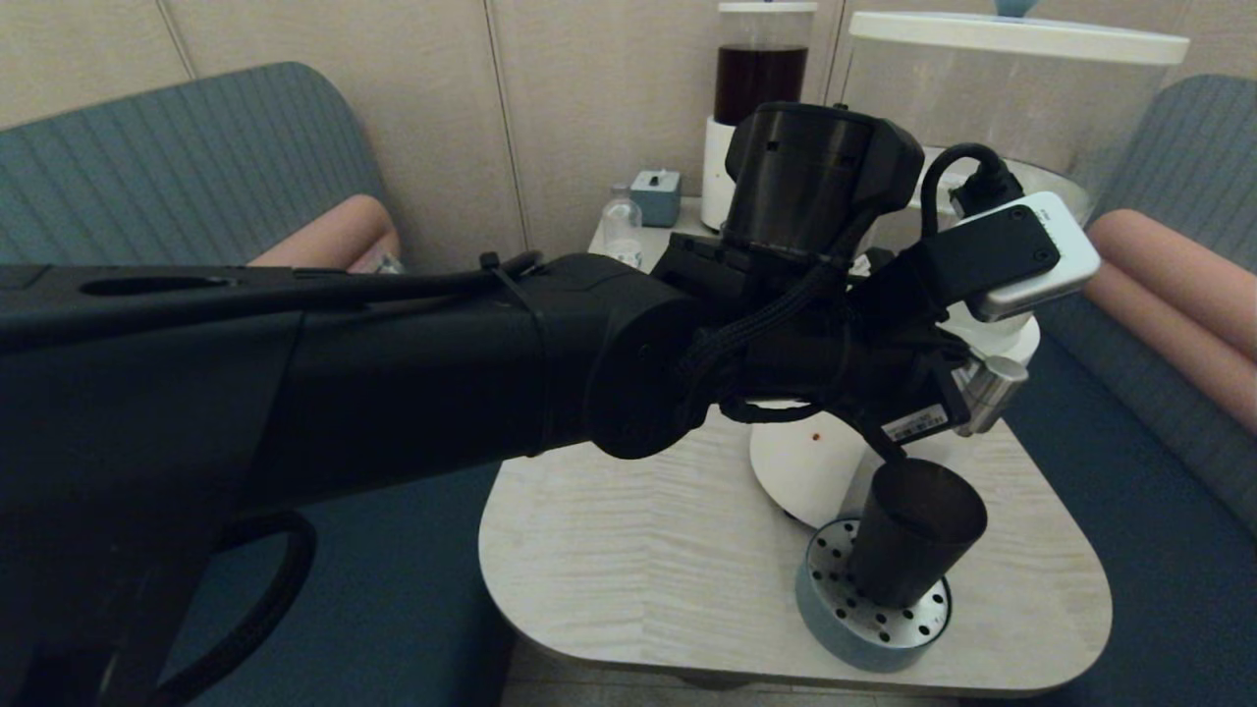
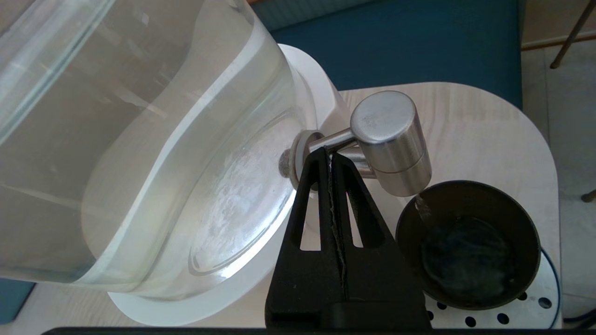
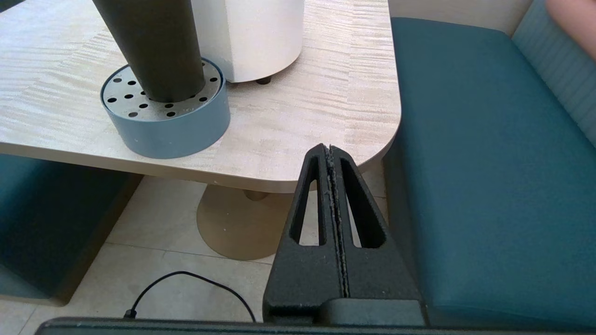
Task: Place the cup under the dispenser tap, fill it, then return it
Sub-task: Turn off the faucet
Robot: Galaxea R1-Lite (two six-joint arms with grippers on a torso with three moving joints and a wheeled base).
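The dark tapered cup (image 1: 918, 535) stands upright on a round perforated drip tray (image 1: 835, 609), right below the brushed-metal tap (image 1: 992, 388) of the big white-based dispenser. In the left wrist view a thin stream runs from the tap's nozzle (image 2: 391, 139) into the cup (image 2: 468, 244), which holds some water. My left gripper (image 2: 328, 156) is shut, empty, with its tips against the tap's metal stem by the tank wall. My right gripper (image 3: 329, 148) is shut and empty, low beside the table's front right corner, away from the cup (image 3: 153, 46).
The clear water tank (image 2: 139, 139) fills the space beside my left gripper. On the light wood table (image 1: 638, 570) behind stand a narrower dispenser with brown liquid (image 1: 761, 79), a small clear bottle (image 1: 621, 228) and a grey box (image 1: 656, 196). Blue sofa seats (image 3: 479, 163) flank the table.
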